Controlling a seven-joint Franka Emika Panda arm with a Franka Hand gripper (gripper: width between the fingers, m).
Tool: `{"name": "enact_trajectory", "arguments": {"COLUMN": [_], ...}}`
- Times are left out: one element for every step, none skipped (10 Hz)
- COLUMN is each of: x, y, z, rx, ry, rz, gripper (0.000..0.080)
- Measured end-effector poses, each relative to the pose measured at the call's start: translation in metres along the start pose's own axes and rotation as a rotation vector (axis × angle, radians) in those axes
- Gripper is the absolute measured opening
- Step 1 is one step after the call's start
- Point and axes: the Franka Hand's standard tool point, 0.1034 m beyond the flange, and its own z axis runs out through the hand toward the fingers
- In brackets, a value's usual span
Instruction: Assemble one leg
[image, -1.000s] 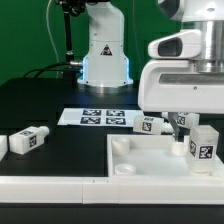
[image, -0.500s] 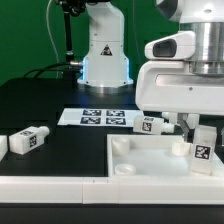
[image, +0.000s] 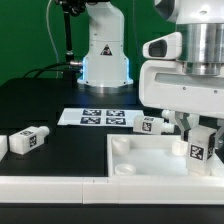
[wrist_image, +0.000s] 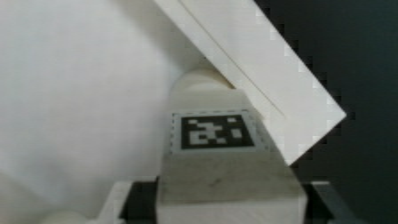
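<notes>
My gripper (image: 200, 133) is shut on a leg (image: 200, 148), a small white block with a black-and-white tag, and holds it upright over the right near corner of the large white panel (image: 140, 160). In the wrist view the leg (wrist_image: 217, 140) sits between my two fingers (wrist_image: 139, 200), with my gripper (wrist_image: 228, 198) closed round it, and the panel's raised rim (wrist_image: 267, 75) runs slantwise just beyond it. A second leg (image: 150, 124) lies behind the panel. A third leg (image: 28, 140) lies at the exterior view's left.
The marker board (image: 95, 117) lies flat on the black table behind the panel. The robot's base (image: 104, 50) stands at the back. The panel's front rim (image: 60, 185) runs along the near edge.
My gripper with the leg has shifted slightly toward the exterior view's left. The other legs and the panel have not moved.
</notes>
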Motion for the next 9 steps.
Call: {"name": "enact_trajectory", "arguments": {"x": [0.001, 0.0, -0.002, -0.003, -0.003, -0.003, -0.003, -0.005, -0.01], "y": [0.001, 0.002, 0.003, 0.002, 0.003, 0.002, 0.003, 0.002, 0.0], "z": [0.0, 0.001, 0.001, 0.001, 0.002, 0.001, 0.002, 0.002, 0.003], "rx": [0.009, 0.024, 0.034, 0.033, 0.034, 0.035, 0.035, 0.03, 0.027], "ry": [-0.014, -0.031, -0.042, -0.046, -0.049, -0.048, -0.048, -0.045, -0.042], "rz": [0.125, 0.297, 0.436, 0.502, 0.559, 0.573, 0.546, 0.487, 0.374], "gripper": [0.0289, 0.0289, 0.0289, 0.0289, 0.0289, 0.0289, 0.0289, 0.0289, 0.0529]}}
